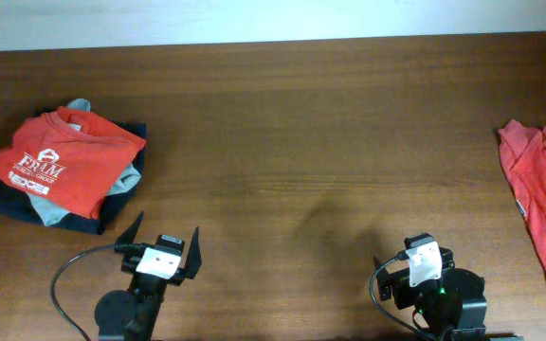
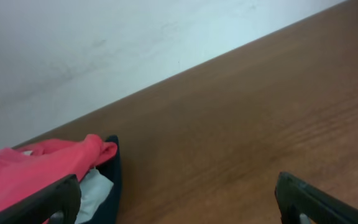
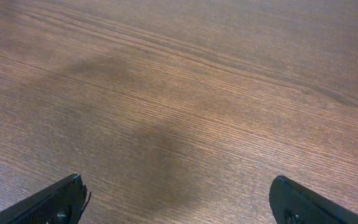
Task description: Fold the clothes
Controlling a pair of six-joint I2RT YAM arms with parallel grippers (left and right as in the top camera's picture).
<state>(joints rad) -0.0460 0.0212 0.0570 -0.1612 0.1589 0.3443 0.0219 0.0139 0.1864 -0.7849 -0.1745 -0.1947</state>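
A folded stack lies at the table's left: a red printed T-shirt [image 1: 64, 161] on top, a light grey-blue garment [image 1: 126, 180] under it, and a navy one [image 1: 83, 220] at the bottom. The stack's corner shows in the left wrist view, red [image 2: 36, 171] over pale [image 2: 95, 190] and navy [image 2: 114, 180]. An unfolded red garment [image 1: 543, 199] lies at the right edge, partly out of frame. My left gripper [image 1: 164, 237] [image 2: 179, 202] is open and empty, just right of the stack. My right gripper [image 1: 415, 251] [image 3: 179, 202] is open and empty over bare wood.
The brown wooden table [image 1: 311, 142] stretches between the stack and the red garment. A pale wall [image 2: 104, 43] runs behind its far edge. Both arm bases sit at the front edge, each with a black cable [image 1: 64, 275].
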